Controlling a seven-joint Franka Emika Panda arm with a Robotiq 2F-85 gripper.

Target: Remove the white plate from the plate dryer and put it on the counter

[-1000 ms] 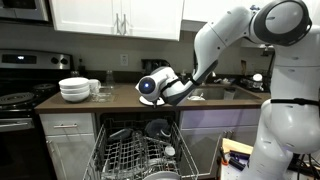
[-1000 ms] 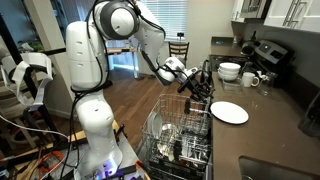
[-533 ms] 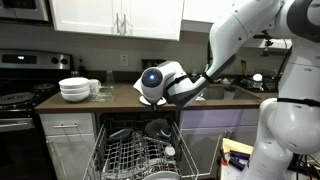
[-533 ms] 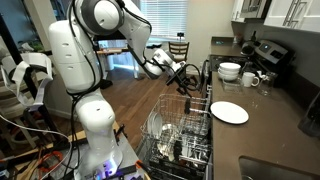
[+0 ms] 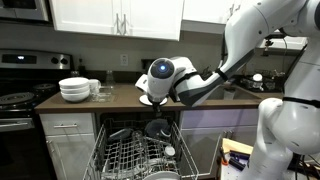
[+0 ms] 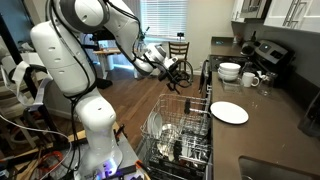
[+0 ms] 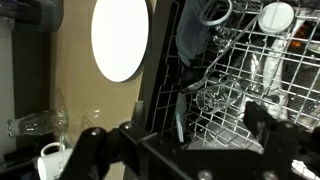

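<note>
The white plate (image 6: pixel 229 113) lies flat on the dark brown counter (image 6: pixel 272 122), beside the plate dryer; in the wrist view the white plate (image 7: pixel 120 40) rests on the counter (image 7: pixel 68 70) at the upper left. The plate dryer (image 6: pixel 181 131), a grey wire rack with dishes in it, sits pulled out below the counter edge and fills the right of the wrist view. My gripper (image 6: pixel 180 74) hangs in the air above and away from the rack, open and empty. In the wrist view the gripper (image 7: pixel 178 140) shows its dark fingers (image 7: pixel 265 122) wide apart.
A stack of white bowls (image 6: pixel 230 71) and mugs (image 6: pixel 251 79) stand further along the counter, near the stove (image 5: pixel 20 100). Glasses (image 7: pixel 35 125) and a mug (image 7: pixel 50 158) show in the wrist view. A sink (image 5: pixel 215 92) lies beyond the arm. Wooden chairs (image 6: pixel 178 50) stand behind.
The arm has risen and drawn back from the counter, away from the plate. The jaws have opened wider. The plate stays flat on the counter.
</note>
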